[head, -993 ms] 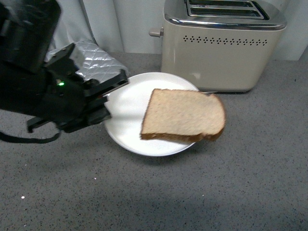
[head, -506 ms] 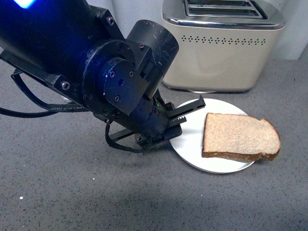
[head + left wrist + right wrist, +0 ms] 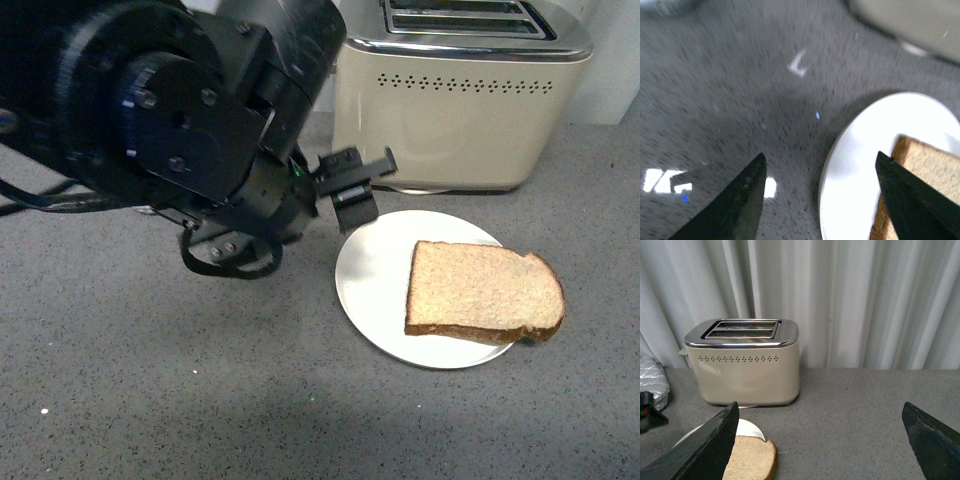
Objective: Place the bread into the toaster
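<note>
— Grey speckled desk [image 3: 200, 400], then. How many things are on it?
— One white plate [image 3: 372, 268], one slice of bread [image 3: 484, 293] and one toaster [image 3: 460, 95]. The right wrist view also catches one silver quilted thing [image 3: 650, 380] off to the side.
— Where does the bread lie?
— Flat on the plate. Its rounded end points away from the left arm [image 3: 170, 120] and pokes just over the plate's rim. The plate sits just in front of the toaster, and bread and toaster are apart.
— And the toaster itself?
— It has two slots side by side in the chrome top. Two rows of vent holes run along the cream side, and one knob [image 3: 682, 353] sits at the end.
— What about the left jaws?
— Released. The left wrist view shows two dark fingers [image 3: 737, 210] well apart with nothing gripped. One is over bare desk, the other over the bread's edge. In the front view they hang near the plate's rim, on the side away from the bread. I cannot tell whether they touch it.
— And the right jaws?
— Released as well. Two fingers [image 3: 700, 450] are spread wide, and the toaster and one white pleated curtain [image 3: 840, 290] show between them.
</note>
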You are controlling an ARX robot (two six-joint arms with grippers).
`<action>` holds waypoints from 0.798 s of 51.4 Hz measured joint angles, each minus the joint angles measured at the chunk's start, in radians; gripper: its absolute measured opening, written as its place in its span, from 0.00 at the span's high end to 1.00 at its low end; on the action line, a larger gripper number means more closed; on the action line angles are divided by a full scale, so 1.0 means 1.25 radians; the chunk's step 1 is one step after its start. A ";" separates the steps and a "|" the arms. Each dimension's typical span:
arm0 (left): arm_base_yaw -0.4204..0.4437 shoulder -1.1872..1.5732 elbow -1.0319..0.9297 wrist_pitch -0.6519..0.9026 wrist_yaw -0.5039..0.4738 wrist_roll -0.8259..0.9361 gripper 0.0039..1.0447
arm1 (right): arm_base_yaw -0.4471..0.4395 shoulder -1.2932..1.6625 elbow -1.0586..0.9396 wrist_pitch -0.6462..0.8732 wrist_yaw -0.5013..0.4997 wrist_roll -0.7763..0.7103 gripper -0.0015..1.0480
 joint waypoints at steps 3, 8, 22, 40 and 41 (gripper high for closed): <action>0.009 -0.048 -0.040 0.050 -0.047 0.027 0.26 | 0.000 0.000 0.000 0.000 0.000 0.000 0.09; 0.041 -0.158 -0.143 0.182 -0.072 0.018 0.09 | 0.000 0.000 0.000 0.000 0.000 0.000 0.09; 0.133 -0.340 -0.488 0.729 -0.154 0.375 0.36 | 0.000 0.000 0.000 0.000 -0.002 0.000 0.09; 0.264 -0.639 -0.725 0.724 -0.028 0.531 0.97 | 0.000 0.000 0.000 0.000 -0.002 0.000 0.09; 0.270 -0.659 -0.733 0.714 -0.020 0.533 0.97 | 0.000 0.000 0.000 0.000 -0.002 0.000 0.09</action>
